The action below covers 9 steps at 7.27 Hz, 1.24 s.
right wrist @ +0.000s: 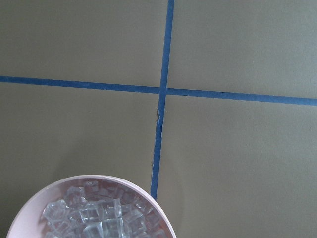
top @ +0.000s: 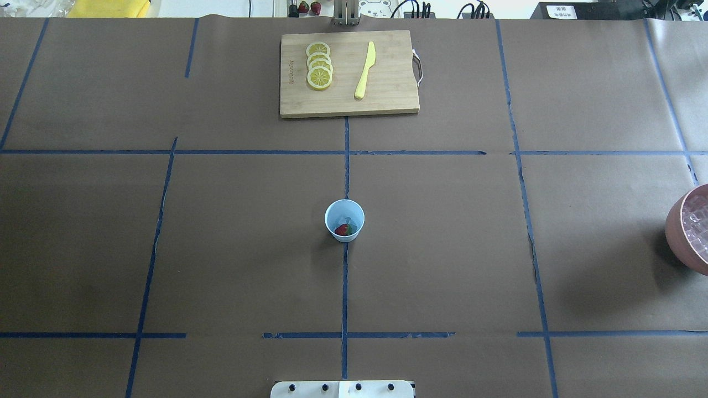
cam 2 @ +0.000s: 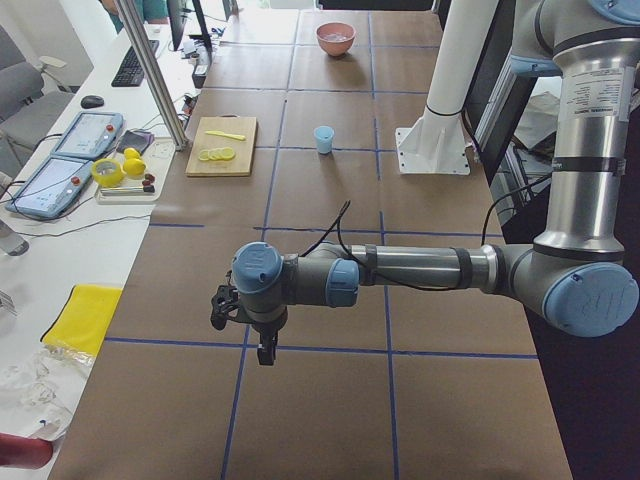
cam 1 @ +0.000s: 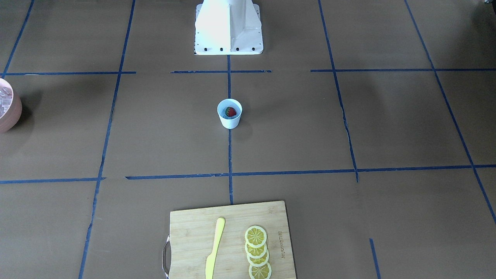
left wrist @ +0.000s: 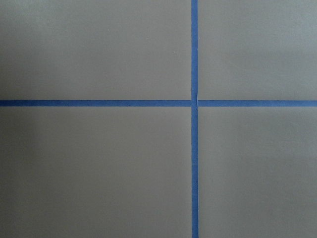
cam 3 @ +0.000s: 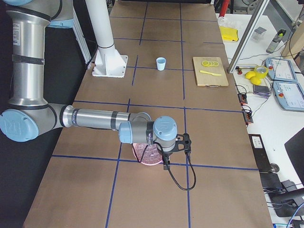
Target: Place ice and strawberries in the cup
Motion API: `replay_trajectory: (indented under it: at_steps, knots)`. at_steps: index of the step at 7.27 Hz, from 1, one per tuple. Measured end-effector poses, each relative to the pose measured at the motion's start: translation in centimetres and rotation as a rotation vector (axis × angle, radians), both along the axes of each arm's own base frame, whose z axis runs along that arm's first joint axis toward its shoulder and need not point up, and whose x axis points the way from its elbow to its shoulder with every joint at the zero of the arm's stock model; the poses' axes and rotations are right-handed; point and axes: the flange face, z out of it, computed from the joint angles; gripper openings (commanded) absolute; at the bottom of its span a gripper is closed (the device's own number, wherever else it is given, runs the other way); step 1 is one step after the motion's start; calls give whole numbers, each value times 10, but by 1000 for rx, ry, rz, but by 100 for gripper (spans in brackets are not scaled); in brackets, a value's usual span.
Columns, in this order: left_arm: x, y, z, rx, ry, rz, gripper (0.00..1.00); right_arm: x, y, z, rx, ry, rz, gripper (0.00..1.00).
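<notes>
Bright, even light from above; every view is sharp. Glare washes out the white base (cam 1: 228,27) at 12 o'clock. Soft shadows fall toward 4 o'clock from the cup (top: 333,216) and bowl (top: 677,237). The left wrist view dims at its corners.

1. The pink bowl (cam 3: 145,154) sits just beside and below the right claw (cam 3: 166,164).
2. Right under the left claw (cam 2: 262,352) lies only flat table (left wrist: 99,163).
3. The cup (top: 344,220) and the wooden board (top: 387,99) stand far from both claws.
</notes>
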Motion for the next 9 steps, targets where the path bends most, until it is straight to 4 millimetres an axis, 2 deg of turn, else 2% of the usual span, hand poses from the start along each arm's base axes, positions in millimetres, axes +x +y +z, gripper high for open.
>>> replay_trajectory:
  at_steps: [9]
  knots:
    - [-3, 6, 5, 0, 3, 13, 100, 0, -2, -2, 5, 0, 0, 100]
